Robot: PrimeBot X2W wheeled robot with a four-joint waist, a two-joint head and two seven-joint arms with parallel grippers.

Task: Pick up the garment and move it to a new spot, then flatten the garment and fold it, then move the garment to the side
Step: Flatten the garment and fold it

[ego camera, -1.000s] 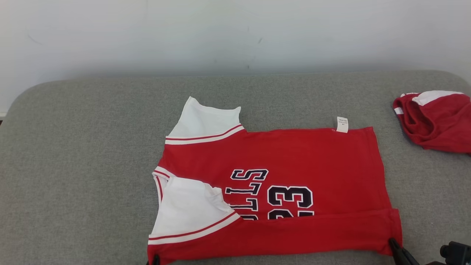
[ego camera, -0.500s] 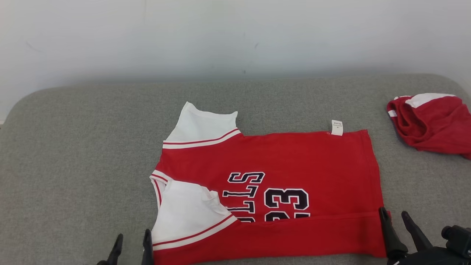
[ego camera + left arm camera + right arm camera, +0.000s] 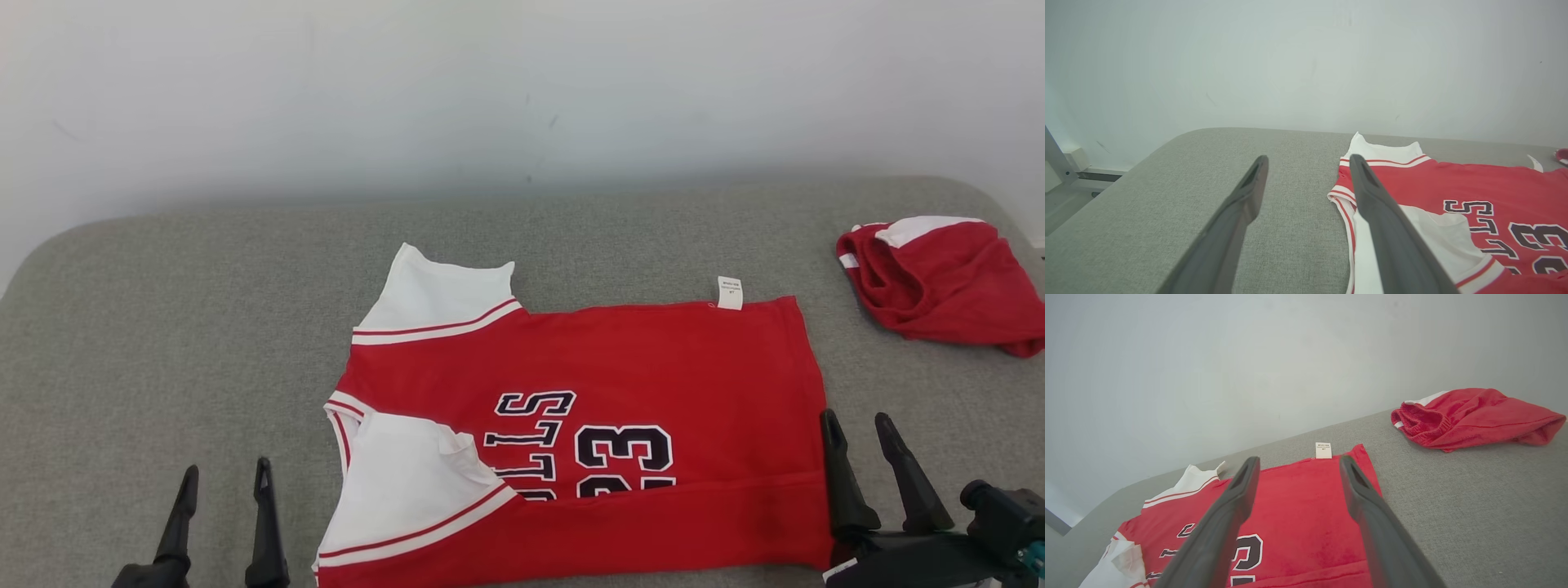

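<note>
Garment (image 3: 620, 367) lies on cushion (image 3: 163, 327), bundle (image 3: 939, 278) right of it.

Jersey (image 3: 653, 359) lettering half under its fold, label (image 3: 730, 292) print unreadable

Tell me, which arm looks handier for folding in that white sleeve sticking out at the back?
Left, probably. The left gripper is open beside the collar end of the jersey, nearer that white sleeve; the right gripper, also open, is at the hem end.

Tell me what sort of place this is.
Probably an indoor garment-folding test setup: a grey fabric-covered padded surface against a bare white wall, a red jersey laid out on it, a second red garment bunched to the right.
</note>
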